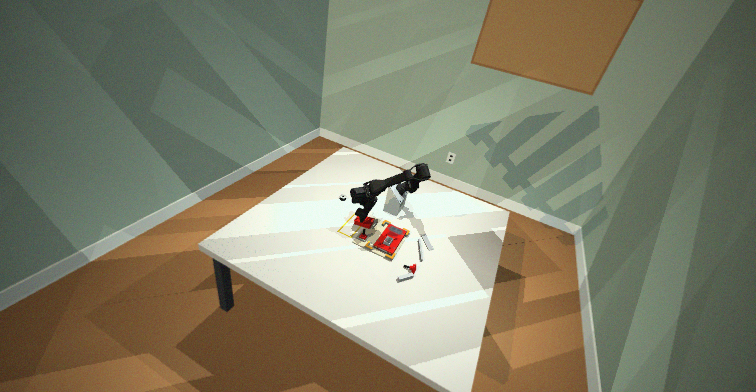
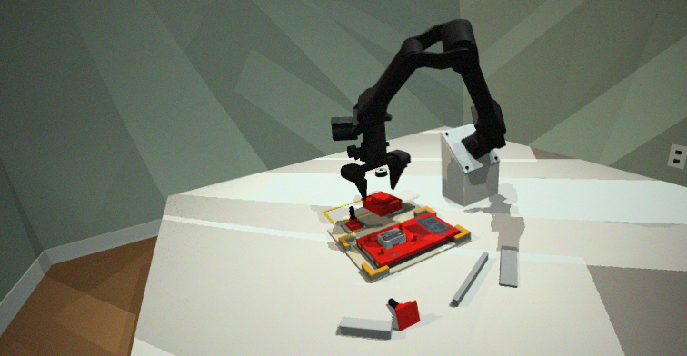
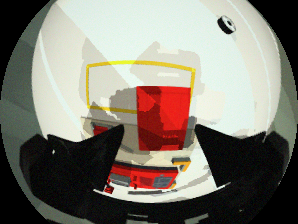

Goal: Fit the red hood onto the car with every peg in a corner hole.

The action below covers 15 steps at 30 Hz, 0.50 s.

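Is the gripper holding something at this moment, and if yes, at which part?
Nothing is held. The black parallel-jaw gripper is open above the red hood shell, which lies beside the red chassis, fingers on either side and not closed on it.

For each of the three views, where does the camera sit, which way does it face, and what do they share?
Top: high in the room, angled down at the table; the whole arm shows, small.
Exterior: beside the table, looking across at the chassis; whole arm and open gripper show.
Wrist: on the arm, looking down; only the dark fingers show.
Shared: the red hood appears in exterior and wrist.
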Each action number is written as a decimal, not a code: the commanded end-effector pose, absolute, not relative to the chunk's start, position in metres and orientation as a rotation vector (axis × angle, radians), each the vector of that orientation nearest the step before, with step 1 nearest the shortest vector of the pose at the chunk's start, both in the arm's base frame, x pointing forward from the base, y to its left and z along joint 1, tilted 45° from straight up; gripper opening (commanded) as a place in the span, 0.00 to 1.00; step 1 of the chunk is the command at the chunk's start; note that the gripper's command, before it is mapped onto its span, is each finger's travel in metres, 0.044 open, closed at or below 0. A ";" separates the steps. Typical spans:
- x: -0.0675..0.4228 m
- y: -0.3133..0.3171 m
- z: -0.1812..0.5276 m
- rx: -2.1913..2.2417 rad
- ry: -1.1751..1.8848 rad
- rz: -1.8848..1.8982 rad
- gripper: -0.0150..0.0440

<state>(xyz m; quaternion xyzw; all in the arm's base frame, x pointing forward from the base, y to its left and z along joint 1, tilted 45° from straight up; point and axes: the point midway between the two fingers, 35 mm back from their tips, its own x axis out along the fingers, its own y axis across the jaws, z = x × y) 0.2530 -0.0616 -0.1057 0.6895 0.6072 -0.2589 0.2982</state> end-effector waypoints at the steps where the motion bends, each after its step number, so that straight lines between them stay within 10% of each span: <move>1: 0.250 -0.054 -0.111 1.842 1.629 -0.691 1.00; 15: 0.250 -0.051 -0.114 1.842 1.630 -0.691 1.00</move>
